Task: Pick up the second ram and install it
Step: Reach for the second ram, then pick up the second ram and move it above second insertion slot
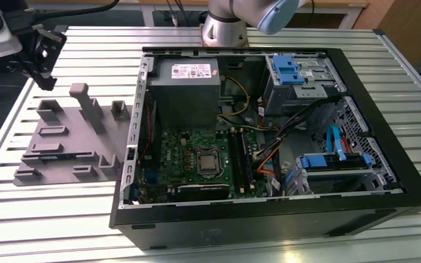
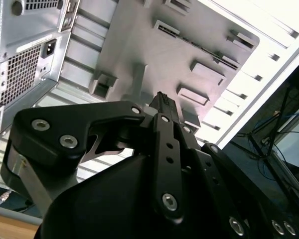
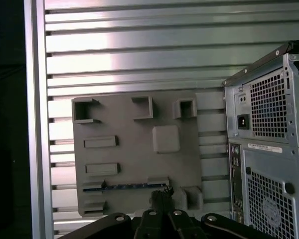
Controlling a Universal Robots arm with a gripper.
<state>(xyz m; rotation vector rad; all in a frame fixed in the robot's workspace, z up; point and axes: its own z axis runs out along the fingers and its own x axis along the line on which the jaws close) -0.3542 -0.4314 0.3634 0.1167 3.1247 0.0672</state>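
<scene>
The second ram [image 3: 129, 186] is a slim blue-green stick standing on edge in a slot of the grey tray [image 3: 134, 159]. In the exterior view the tray [image 1: 72, 139] lies on the slatted table at the exterior view's left of the open computer case [image 1: 269, 142]. My gripper [image 1: 47, 81] hangs above the tray's far corner, well clear of it. In both wrist views its black fingers [image 3: 162, 195] meet at the tips with nothing between them, so it is shut and empty [image 2: 160, 99]. The green motherboard [image 1: 203, 161] lies inside the case, with dark memory slots [image 1: 238, 159] beside the processor.
The tray carries several upright grey blocks [image 1: 86, 104]. The case's metal wall [image 1: 134, 137] rises right beside the tray. A power supply [image 1: 185, 82], cables and blue drive brackets [image 1: 328, 161] crowd the case. The arm's base [image 1: 223, 27] stands behind the case.
</scene>
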